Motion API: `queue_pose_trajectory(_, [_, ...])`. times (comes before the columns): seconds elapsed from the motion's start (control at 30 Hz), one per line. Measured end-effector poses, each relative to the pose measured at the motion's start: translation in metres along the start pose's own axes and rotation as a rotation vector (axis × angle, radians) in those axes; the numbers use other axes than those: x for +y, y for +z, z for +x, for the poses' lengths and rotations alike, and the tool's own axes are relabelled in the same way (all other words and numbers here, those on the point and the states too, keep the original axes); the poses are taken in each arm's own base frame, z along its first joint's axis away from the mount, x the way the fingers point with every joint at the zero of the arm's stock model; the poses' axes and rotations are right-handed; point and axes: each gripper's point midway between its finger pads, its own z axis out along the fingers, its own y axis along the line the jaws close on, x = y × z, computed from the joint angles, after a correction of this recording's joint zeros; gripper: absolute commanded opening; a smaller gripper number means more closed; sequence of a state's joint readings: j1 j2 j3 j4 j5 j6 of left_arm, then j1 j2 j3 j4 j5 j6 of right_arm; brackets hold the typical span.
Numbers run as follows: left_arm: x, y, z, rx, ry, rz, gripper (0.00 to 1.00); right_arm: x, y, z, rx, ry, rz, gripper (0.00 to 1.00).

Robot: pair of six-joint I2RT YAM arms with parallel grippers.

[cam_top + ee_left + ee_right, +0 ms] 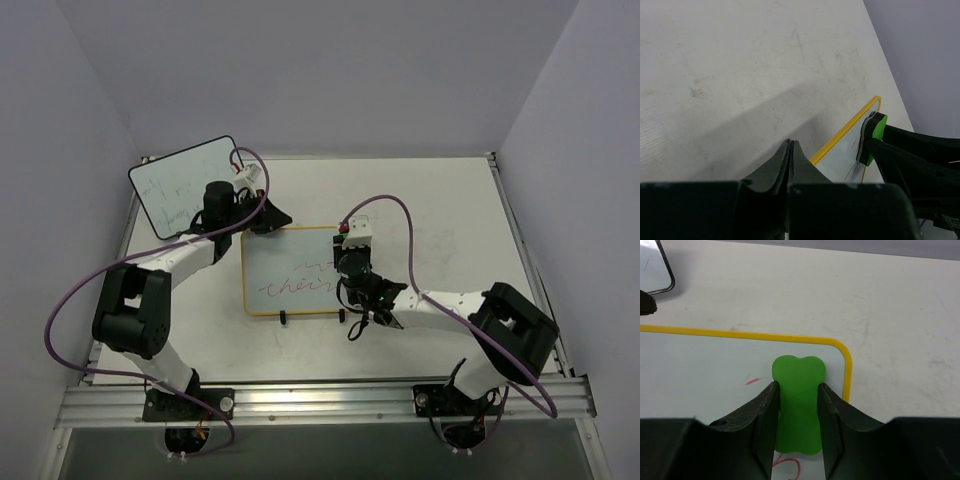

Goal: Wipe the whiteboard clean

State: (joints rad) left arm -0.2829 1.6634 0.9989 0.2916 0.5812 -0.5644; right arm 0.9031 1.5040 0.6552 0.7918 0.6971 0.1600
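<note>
The whiteboard (290, 272) lies flat mid-table, yellow-framed, with red and dark scribbles across it. My right gripper (347, 262) stands over its far right corner, shut on a green bone-shaped eraser (798, 370) that rests flat on the board (705, 365). Small red marks show just left of the eraser and below it. In the right wrist view the gripper (798, 385) pinches the eraser's narrow waist. My left gripper (272, 218) is shut with nothing in it, at the board's far left corner. In the left wrist view that gripper (791, 142) sits beside the yellow frame (847, 131), with the eraser (875, 134) beyond.
A second whiteboard (185, 185) with a black frame leans at the back left, behind the left arm; its corner (660, 270) shows in the right wrist view. White walls close in the table on three sides. Purple cables loop off both arms.
</note>
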Motion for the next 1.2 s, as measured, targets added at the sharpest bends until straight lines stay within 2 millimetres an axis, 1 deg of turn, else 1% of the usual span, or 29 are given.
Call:
queue_pose_trajectory(0.17, [0.0, 0.0, 0.0, 0.0, 0.0, 0.0, 0.02, 0.019, 0.008, -0.003, -0.01, 0.009, -0.033, 0.0])
queue_pose_trajectory(0.27, [0.0, 0.0, 0.0, 0.0, 0.0, 0.0, 0.02, 0.036, 0.011, -0.004, -0.014, 0.007, -0.063, 0.0])
queue_pose_trajectory(0.3, [0.0, 0.0, 0.0, 0.0, 0.0, 0.0, 0.02, 0.044, 0.011, -0.005, -0.017, 0.006, -0.078, 0.0])
queue_pose_trajectory(0.43, [0.0, 0.0, 0.0, 0.001, 0.0, 0.0, 0.02, 0.074, 0.009, -0.005, -0.022, -0.01, -0.132, 0.0])
queue_pose_trajectory(0.53, [0.0, 0.0, 0.0, 0.001, 0.0, 0.0, 0.02, 0.091, 0.006, -0.003, -0.024, -0.023, -0.168, 0.0])
queue_pose_trajectory(0.6, [-0.001, 0.0, 0.001, 0.002, 0.001, 0.001, 0.02, 0.095, 0.004, -0.002, -0.023, -0.029, -0.177, 0.0])
queue_pose_trajectory(0.8, [-0.001, 0.001, 0.001, 0.003, 0.002, 0.003, 0.02, 0.092, 0.006, -0.002, -0.024, -0.023, -0.174, 0.0])
queue_pose_trajectory(0.87, [-0.001, 0.001, 0.001, 0.003, 0.002, 0.003, 0.02, 0.086, 0.006, -0.001, -0.025, -0.018, -0.168, 0.0])
queue_pose_trajectory(0.93, [-0.001, 0.001, 0.001, 0.003, 0.002, 0.003, 0.02, 0.074, 0.005, 0.0, -0.022, -0.017, -0.152, 0.0])
queue_pose_trajectory(1.1, [-0.001, 0.001, 0.001, 0.002, 0.002, 0.003, 0.02, 0.027, 0.002, -0.001, -0.023, 0.008, -0.077, 0.0])
queue_pose_trajectory(1.2, [-0.002, 0.001, 0.001, 0.002, 0.002, 0.004, 0.02, 0.005, -0.001, -0.001, -0.027, 0.021, -0.032, 0.0])
